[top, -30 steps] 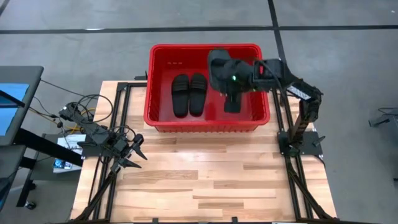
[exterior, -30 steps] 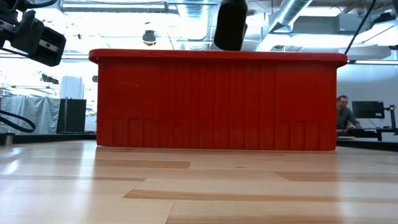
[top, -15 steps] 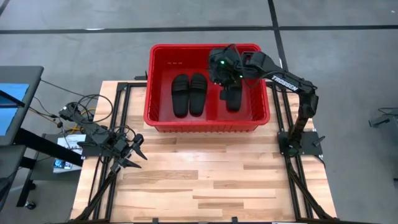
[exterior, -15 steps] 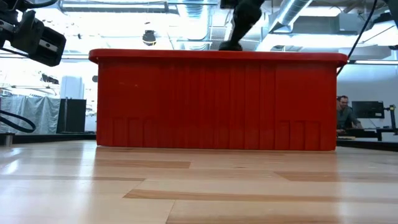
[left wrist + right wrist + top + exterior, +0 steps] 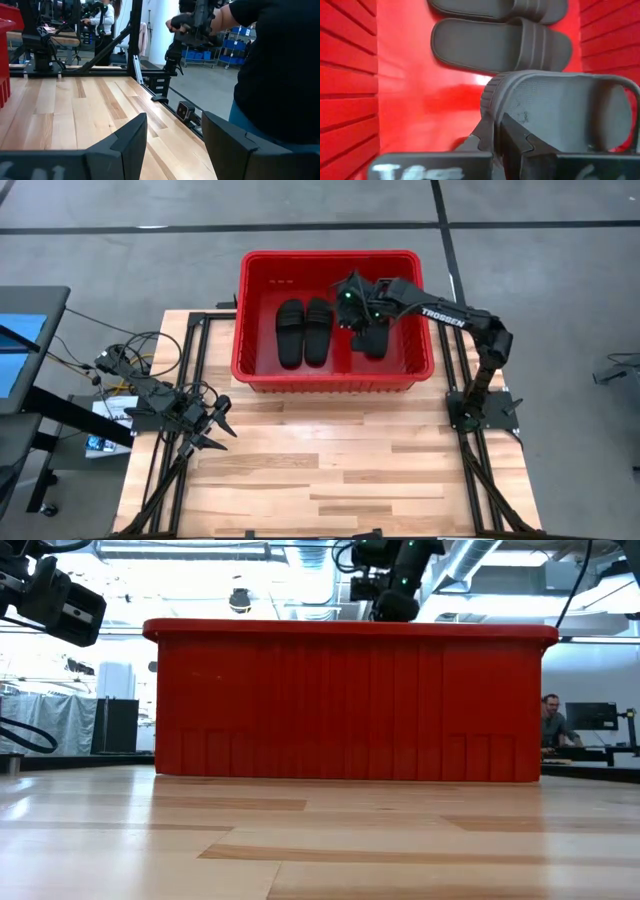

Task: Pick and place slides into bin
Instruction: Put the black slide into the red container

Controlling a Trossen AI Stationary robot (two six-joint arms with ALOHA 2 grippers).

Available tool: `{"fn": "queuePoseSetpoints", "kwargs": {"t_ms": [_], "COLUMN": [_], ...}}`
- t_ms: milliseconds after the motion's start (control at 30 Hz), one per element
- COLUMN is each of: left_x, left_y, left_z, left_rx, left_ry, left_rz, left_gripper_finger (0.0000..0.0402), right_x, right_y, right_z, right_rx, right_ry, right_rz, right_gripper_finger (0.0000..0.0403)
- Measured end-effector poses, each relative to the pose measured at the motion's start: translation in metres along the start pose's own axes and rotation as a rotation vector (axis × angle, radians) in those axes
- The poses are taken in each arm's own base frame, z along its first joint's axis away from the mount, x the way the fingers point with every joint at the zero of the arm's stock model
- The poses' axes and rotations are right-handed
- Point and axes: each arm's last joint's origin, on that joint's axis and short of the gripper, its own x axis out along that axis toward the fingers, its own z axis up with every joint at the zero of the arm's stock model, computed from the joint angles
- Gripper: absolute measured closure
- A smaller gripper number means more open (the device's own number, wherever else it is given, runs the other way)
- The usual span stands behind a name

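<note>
Two slides (image 5: 303,332): lying paired on the bin (image 5: 262,367) floor.
Right gripper (image 5: 352,313): inside bin, fingers pinching third slide (image 5: 560,110).
Left gripper (image 5: 213,430): over table (image 5: 330,460), fingers spread.

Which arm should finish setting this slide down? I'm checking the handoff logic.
Right. The right gripper is already inside the bin, shut on a slide beside the pair lying there. The left gripper waits at the table's left edge, jaws open.
</note>
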Motion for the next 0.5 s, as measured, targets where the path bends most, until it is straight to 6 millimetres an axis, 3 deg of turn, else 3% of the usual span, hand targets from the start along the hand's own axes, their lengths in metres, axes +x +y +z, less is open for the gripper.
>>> {"fn": "queuePoseSetpoints", "kwargs": {"t_ms": [500], "left_x": [0.0], "left_y": [0.0], "left_z": [0.0], "left_rx": [0.0], "left_ry": [0.0], "left_rz": [0.0], "left_gripper_finger": [0.0223], "right_x": [0.037], "right_y": [0.012], "right_z": [-0.011], "right_rx": [0.019], "right_ry": [0.031], "right_rz": [0.04], "right_gripper_finger": [0.0403]}}
